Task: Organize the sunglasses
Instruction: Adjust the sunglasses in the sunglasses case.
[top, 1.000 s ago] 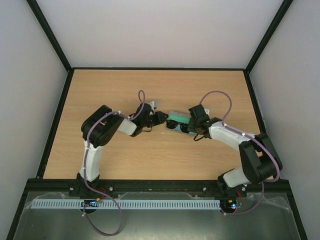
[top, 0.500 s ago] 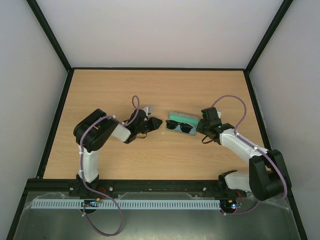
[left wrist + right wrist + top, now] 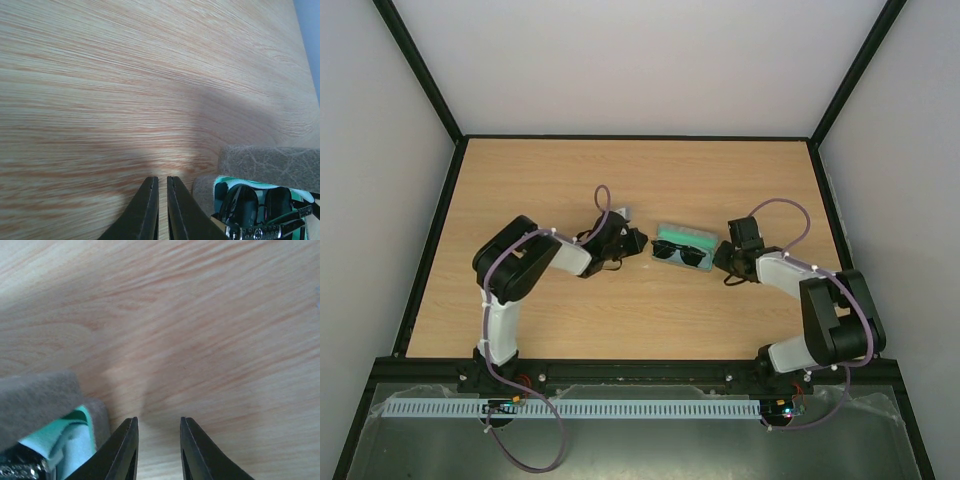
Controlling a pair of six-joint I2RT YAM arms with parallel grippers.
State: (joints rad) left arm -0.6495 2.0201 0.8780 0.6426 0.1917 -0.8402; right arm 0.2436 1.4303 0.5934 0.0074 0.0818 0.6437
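The sunglasses point(image 3: 677, 254), with round dark lenses and a thin dark frame, lie on light turquoise cloth point(image 3: 688, 238) in the open grey case point(image 3: 705, 247) at mid-table. My left gripper point(image 3: 641, 243) sits just left of the case, low over the wood, shut and empty. In the left wrist view its tips point(image 3: 162, 180) nearly touch, with the case point(image 3: 270, 160) and sunglasses point(image 3: 250, 212) at lower right. My right gripper point(image 3: 718, 258) is just right of the case, open and empty. In the right wrist view point(image 3: 157, 421) the case point(image 3: 35, 400) and cloth point(image 3: 75, 437) lie at lower left.
The wooden table point(image 3: 540, 180) is bounded by a black frame and grey walls on three sides. Both arms bend inward from their bases at the near edge, with purple cables looping over them.
Both grippers were at the case a second ago. The right one has pulled back to the right off the case. The left one drew back left, then came close to the case again.
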